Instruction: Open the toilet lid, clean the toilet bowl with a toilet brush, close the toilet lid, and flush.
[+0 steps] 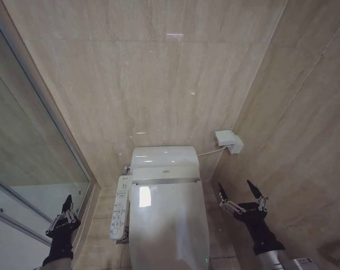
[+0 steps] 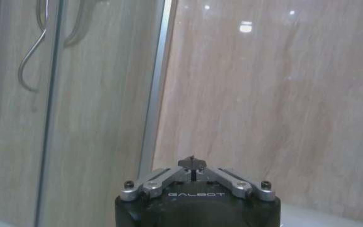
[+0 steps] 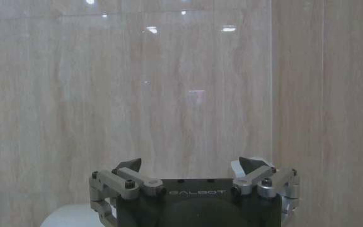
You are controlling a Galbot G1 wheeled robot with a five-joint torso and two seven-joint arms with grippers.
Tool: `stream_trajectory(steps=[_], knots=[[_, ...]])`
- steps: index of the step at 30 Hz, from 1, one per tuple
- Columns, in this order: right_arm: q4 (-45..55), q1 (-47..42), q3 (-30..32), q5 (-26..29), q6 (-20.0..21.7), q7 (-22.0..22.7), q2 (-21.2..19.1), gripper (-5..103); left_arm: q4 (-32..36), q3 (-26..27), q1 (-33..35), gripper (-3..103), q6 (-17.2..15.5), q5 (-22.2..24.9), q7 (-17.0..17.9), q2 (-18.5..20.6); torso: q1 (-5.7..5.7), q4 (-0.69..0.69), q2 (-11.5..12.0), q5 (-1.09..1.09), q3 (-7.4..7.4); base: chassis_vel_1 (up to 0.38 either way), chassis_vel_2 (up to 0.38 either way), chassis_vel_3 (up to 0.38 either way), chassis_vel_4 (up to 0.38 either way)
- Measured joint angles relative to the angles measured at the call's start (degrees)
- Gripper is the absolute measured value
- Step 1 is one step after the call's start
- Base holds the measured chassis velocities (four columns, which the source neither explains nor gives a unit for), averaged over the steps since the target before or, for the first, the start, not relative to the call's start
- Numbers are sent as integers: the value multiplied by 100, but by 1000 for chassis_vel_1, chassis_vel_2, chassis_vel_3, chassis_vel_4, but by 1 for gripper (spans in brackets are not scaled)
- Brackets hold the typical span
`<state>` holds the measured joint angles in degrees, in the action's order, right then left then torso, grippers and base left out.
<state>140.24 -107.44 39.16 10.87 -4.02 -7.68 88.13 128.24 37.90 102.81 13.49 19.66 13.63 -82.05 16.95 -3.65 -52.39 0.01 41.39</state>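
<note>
Plainly, the toilet lid [image 1: 169, 225] lies closed at six o'clock. The right gripper [image 1: 241, 194], spread wide at four o'clock, and the left gripper [image 1: 65, 212], clenched at eight, flank it. Its glossy top offers little purchase, so a finger catching the edge could slip off.

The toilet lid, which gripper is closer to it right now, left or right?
Right. The right gripper hangs open just beside the closed toilet lid, on the wall side. The left gripper sits shut farther off, by the glass partition.

The toilet lid [image 1: 169, 225] lies shut, hiding the toilet bowl beneath — its front end is cut off by the head view's lower edge. The button strip [image 1: 119, 215] has labels too small to read.
</note>
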Motion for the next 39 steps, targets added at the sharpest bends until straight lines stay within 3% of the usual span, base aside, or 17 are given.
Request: stream_trajectory(steps=[7,13,14,19,20,27,28,35,36,39], knots=[[0,0,0,0,0,0,0,100,407,-75,379,0,171,-437,-131,-187,0,0,0,-1,0,0,0,0,0],[0,0,0,0,0,0,0,100,636,-76,602,0,112,-534,-278,-176,0,0,0,-1,0,0,0,0,0],[0,0,0,0,0,0,0,100,664,-87,651,7,106,-550,-296,-179,0,0,0,0,0,0,0,0,0],[0,0,0,0,0,0,0,100,699,-154,805,7,186,-703,-433,-315,0,0,0,-1,0,0,0,0,0],[0,0,0,0,0,0,0,100,702,-158,837,34,200,-817,-452,-359,0,0,0,-1,0,0,0,0,0],[0,0,0,0,0,0,0,100,833,-103,993,34,126,-1037,-444,-502,0,1,0,-1,0,0,0,0,0],[0,0,0,0,0,0,0,100,834,-94,1005,61,120,-1052,-413,-504,0,0,0,-1,0,0,0,0,0],[0,0,0,0,0,0,0,100,936,-73,1067,61,2,-1115,-290,-481,0,0,0,-1,0,0,0,0,0],[0,0,0,0,0,0,0,100,953,-64,1082,88,-32,-1130,-281,-468,0,0,0,-1,0,0,0,0,0],[0,0,0,0,0,0,0,100,1006,-43,1122,88,-126,-1174,-186,-442,0,1,0,-1,0,0,0,0,0]])
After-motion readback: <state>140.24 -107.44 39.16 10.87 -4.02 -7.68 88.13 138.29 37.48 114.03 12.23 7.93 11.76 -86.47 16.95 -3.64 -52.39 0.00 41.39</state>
